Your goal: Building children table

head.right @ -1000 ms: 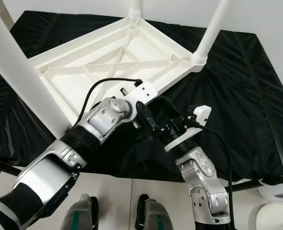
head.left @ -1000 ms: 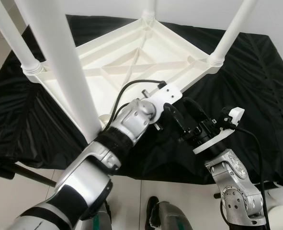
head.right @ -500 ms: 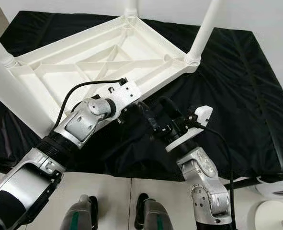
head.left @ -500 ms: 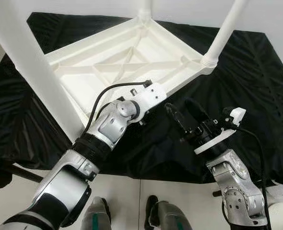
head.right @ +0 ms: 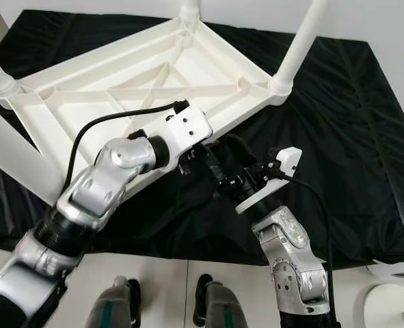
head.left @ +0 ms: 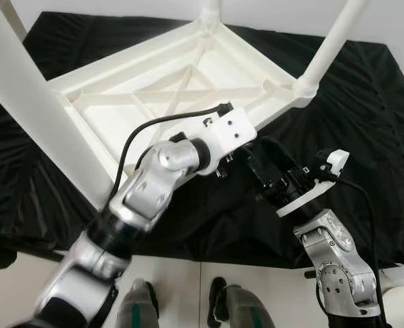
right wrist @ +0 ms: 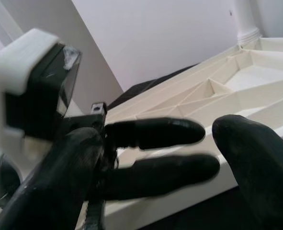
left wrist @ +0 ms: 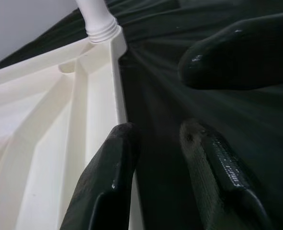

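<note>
Four round legs, ribbed white plastic table (head.left: 154, 82), black cloth (head.left: 366, 123)

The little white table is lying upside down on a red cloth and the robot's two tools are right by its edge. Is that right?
Not quite: the cloth is black, not red, as the right eye view shows. The rest holds: the white table lies upside down on it, legs up, with the left tool and right tool by its edge.

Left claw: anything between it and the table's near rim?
Nothing visible. The left claw sits right at the upturned white table's near rim, one finger over the rim, the other over the black cloth. The right claw hangs close beside it, not between.
</note>
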Tool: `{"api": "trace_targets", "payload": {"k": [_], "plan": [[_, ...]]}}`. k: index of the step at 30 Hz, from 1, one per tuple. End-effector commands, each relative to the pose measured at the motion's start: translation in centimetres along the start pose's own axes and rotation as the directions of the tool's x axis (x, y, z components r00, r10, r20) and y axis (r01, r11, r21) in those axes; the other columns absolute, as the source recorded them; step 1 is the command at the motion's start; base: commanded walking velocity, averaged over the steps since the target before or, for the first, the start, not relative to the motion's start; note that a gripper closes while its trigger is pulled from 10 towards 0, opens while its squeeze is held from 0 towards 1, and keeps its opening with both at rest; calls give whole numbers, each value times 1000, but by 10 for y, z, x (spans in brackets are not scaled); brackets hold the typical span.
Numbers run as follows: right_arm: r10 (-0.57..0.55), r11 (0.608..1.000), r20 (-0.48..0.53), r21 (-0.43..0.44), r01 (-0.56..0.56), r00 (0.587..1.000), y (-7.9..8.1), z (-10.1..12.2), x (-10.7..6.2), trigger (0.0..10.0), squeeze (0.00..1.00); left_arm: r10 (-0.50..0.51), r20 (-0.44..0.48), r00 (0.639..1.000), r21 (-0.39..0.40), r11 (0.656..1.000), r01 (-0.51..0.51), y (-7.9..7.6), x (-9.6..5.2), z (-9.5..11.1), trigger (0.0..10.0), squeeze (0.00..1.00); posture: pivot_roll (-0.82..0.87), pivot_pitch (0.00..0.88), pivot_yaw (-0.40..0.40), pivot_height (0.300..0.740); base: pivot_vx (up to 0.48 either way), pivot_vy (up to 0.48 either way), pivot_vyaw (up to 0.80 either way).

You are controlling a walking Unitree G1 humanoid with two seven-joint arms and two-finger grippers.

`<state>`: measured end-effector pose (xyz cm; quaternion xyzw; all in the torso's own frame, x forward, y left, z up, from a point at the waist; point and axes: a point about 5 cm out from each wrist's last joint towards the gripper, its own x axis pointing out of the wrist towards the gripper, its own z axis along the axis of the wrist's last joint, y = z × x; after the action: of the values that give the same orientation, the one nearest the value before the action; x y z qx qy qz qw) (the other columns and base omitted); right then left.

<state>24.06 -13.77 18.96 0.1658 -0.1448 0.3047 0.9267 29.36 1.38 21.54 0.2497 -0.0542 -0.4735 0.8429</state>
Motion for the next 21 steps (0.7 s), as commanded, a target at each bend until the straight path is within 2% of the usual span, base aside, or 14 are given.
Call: {"api": "trace_targets", "payload": {"k": [1,2,4,9,10,11,12,13,14,15,17,20,21], "plan": [[-14,1000,-18,-19,14,1000,-6,-4,1,10000,0,-61,69,996,-22,998,63,-20,0,9,10000,0,43,148,-43,740,0,0,0],[-14,1000,-18,-19,14,1000,-6,-4,1,10000,0,-61,69,996,-22,998,63,-20,0,9,10000,0,43,148,-43,740,0,0,0],[-18,999,-27,-36,17,999,-15,-6,6,10000,0,-71,90,993,-39,996,75,-32,-9,2,10000,0,55,142,-52,740,0,0,0],[-12,998,-35,-56,10,999,-22,-8,11,10000,0,-76,85,993,-45,996,80,-42,-18,-6,10000,0,61,140,-54,740,0,0,0],[-4,997,-40,-77,1,999,-28,-9,17,10000,0,-79,67,995,-59,995,83,-48,-26,-12,10000,0,68,138,-57,740,0,0,0],[-4,997,-40,-77,1,999,-28,-9,17,10000,0,-79,67,995,-59,995,83,-48,-26,-12,10000,0,68,138,-57,740,0,0,0],[-2,996,-43,-89,-2,999,-35,-9,23,10000,0,-73,61,996,-75,994,77,-53,-35,-15,10000,0,72,137,-58,740,0,0,0],[-2,996,-43,-89,-2,999,-35,-9,23,10000,0,-73,61,996,-75,994,77,-53,-35,-15,10000,0,72,137,-58,740,0,0,0],[4,995,-48,-104,-9,999,-40,-10,29,10000,0,-68,58,996,-110,991,74,-56,-42,-17,10000,0,81,137,-64,740,0,0,0],[4,995,-48,-104,-9,999,-40,-10,29,10000,0,-68,58,996,-110,991,74,-56,-42,-17,10000,0,81,137,-64,740,0,0,0],[-5,992,-60,-125,-3,998,-52,-12,38,10000,0,-52,53,997,-174,983,61,-59,-57,-20,10000,0,94,138,-70,740,0,0,0],[-11,991,-64,-131,3,998,-56,-13,41,10000,0,-43,49,998,-201,978,52,-59,-62,-22,10000,0,100,138,-75,740,0,0,0],[-12,990,-66,-140,3,998,-58,-14,44,10000,0,-34,44,998,-231,972,43,-59,-68,-24,10000,0,105,137,-78,740,0,0,0]]}}
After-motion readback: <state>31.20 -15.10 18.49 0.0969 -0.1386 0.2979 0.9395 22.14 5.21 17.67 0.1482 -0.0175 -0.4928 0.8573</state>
